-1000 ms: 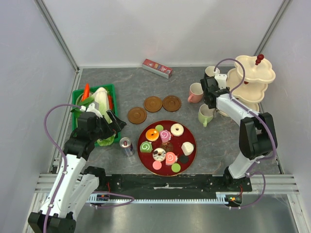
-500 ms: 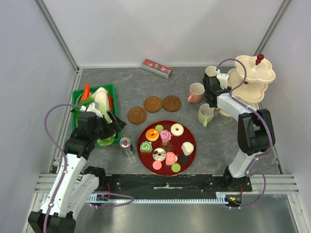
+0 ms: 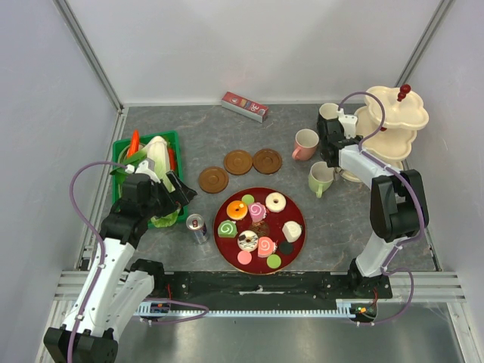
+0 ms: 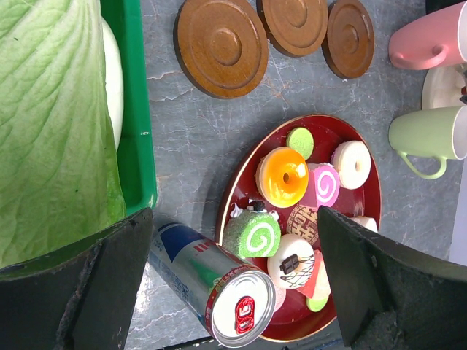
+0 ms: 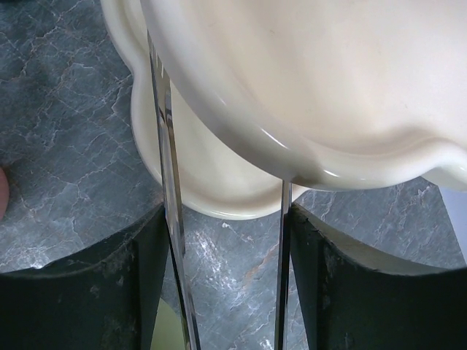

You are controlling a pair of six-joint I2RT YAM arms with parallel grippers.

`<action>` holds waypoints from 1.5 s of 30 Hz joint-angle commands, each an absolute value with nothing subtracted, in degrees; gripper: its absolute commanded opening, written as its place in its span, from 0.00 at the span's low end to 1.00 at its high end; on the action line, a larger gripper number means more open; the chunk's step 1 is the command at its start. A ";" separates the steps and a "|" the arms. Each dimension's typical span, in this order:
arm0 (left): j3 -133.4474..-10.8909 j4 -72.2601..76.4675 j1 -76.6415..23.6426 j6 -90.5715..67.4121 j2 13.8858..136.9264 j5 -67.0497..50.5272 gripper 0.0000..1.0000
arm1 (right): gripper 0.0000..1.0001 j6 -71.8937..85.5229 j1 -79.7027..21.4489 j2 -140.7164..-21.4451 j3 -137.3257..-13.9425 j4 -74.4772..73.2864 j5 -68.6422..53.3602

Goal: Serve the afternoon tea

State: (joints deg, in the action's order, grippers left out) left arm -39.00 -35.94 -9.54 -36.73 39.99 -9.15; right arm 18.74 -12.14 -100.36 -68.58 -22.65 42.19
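Observation:
Toy pastries (image 3: 257,219) lie on a dark red round tray (image 3: 296,206); in the left wrist view I see an orange donut (image 4: 282,176) and a green swirl roll (image 4: 252,233) on it. Three brown saucers (image 3: 238,161) lie behind the tray. The pink mug (image 3: 305,144) and the pale green mug (image 3: 321,178) stand beside the cream three-tier stand (image 3: 397,110). A black mug shows partly behind my right gripper. My left gripper (image 3: 178,194) is open and empty, by the can. My right gripper (image 3: 330,145) is part open around metal tongs between the mugs, its fingers (image 5: 95,292) facing the stand's lowest tier (image 5: 219,182).
A small drink can (image 3: 197,227) stands left of the tray, between my left fingers in the left wrist view (image 4: 211,281). The green crate (image 3: 121,147) with cabbage (image 4: 51,124) is at the left. A red box (image 3: 244,106) lies at the back. Walls close in both sides.
My right gripper has shifted slightly towards the back, closer to the stand, and its forearm has swung in. The left arm has not moved.

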 commanded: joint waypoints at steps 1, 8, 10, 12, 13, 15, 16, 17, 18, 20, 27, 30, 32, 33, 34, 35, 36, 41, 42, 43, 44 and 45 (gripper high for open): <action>-39.99 -35.24 -9.32 -37.79 39.90 -8.70 0.98 | 0.70 19.25 -12.04 -97.38 -68.03 -20.39 41.92; -39.90 -35.24 -9.40 -37.79 39.64 -8.79 0.98 | 0.70 20.65 -12.04 -93.96 -65.92 -21.44 40.43; -39.90 -35.24 -9.40 -37.79 39.81 -8.79 0.98 | 0.69 20.92 -12.04 -92.56 -65.22 -22.32 39.21; -39.82 -35.16 -9.32 -37.88 39.90 -8.88 0.98 | 0.69 21.88 -12.04 -90.98 -64.25 -23.81 38.50; -39.73 -34.98 -9.40 -37.88 39.99 -8.88 0.98 | 0.69 22.32 -12.04 -89.84 -63.73 -24.43 38.06; -39.81 -34.89 -9.32 -37.79 40.17 -9.05 0.98 | 0.69 23.20 -12.13 -87.81 -62.41 -25.40 35.61; -39.73 -34.89 -9.32 -37.88 40.43 -9.14 0.98 | 0.69 23.46 -12.04 -86.85 -61.88 -26.10 33.77; -39.81 -34.89 -9.40 -37.79 40.34 -9.31 0.98 | 0.69 24.25 -12.13 -85.62 -61.44 -26.89 32.01; -39.73 -34.89 -9.32 -37.88 40.34 -9.40 0.99 | 0.69 24.78 -12.13 -84.30 -60.65 -27.68 31.12; -39.64 -34.89 -9.40 -37.79 40.25 -9.23 0.98 | 0.69 25.57 -12.13 -80.71 -59.25 -28.82 29.89; -39.38 -34.63 -9.32 -37.88 39.90 -9.84 0.99 | 0.69 26.28 -12.13 -66.55 -54.76 -35.41 22.60; -39.29 -34.54 -9.32 -37.88 39.90 -10.28 0.99 | 0.69 26.63 -12.04 -59.53 -54.75 -36.73 19.78; -39.37 -34.45 -9.32 -37.79 39.90 -10.55 0.99 | 0.69 26.63 -12.13 -56.26 -56.85 -38.14 18.38; -39.37 -34.45 -9.32 -37.71 40.08 -10.72 0.99 | 0.69 26.37 -12.04 -54.94 -58.43 -38.93 17.24; -39.38 -34.45 -9.40 -37.71 40.08 -10.90 0.99 | 0.69 25.67 -12.13 -54.24 -59.93 -39.72 15.14; -39.20 -34.45 -9.40 -37.71 40.08 -10.99 0.99 | 0.69 25.06 -12.13 -53.62 -61.25 -40.07 12.68; -39.29 -34.45 -9.32 -37.71 39.99 -10.90 0.99 | 0.69 24.79 -12.13 -53.09 -62.30 -40.25 10.22; -39.20 -34.37 -9.32 -37.71 39.82 -10.72 0.99 | 0.69 22.42 -13.53 -52.56 -66.26 -40.87 -1.82; -39.20 -34.37 -9.32 -37.71 39.99 -10.81 0.99 | 0.69 21.72 -14.67 -52.91 -66.79 -40.96 -4.46; -39.11 -34.37 -9.32 -37.71 39.99 -10.64 0.99 | 0.69 21.62 -16.94 -53.61 -67.58 -41.31 -5.53; -39.11 -34.37 -9.32 -37.71 40.16 -10.63 0.99 | 0.69 21.80 -19.83 -54.31 -67.94 -41.31 -5.28; -39.11 -34.37 -9.40 -37.71 40.17 -10.63 0.99 | 0.69 21.88 -22.91 -55.01 -68.03 -41.48 -3.88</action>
State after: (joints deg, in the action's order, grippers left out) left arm -39.00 -35.90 -9.54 -36.75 40.36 -9.63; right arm 23.79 -15.33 -53.17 -65.08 -40.77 2.76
